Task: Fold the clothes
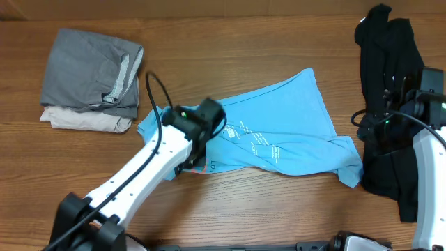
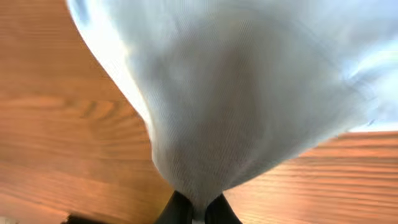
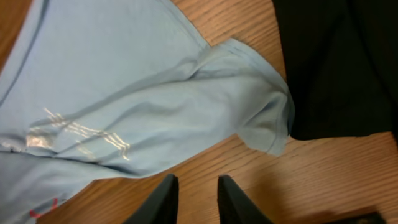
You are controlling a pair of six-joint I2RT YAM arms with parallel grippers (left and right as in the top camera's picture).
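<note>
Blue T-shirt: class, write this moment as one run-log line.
left claw: shut on T-shirt | right claw: open, empty | fold: not done

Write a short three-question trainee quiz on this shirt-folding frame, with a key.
1. True or false: the left gripper has its fingers shut on the soft light sky-blue short-sleeved T-shirt.
2. The long black garment lies: A) on the right gripper's side of the T-shirt; B) on the left gripper's side; C) on top of its print.
3. Fill in: the right gripper hovers over the wooden table with its fingers ___, holding nothing.

Key: 1 true; 2 A; 3 open.
</note>
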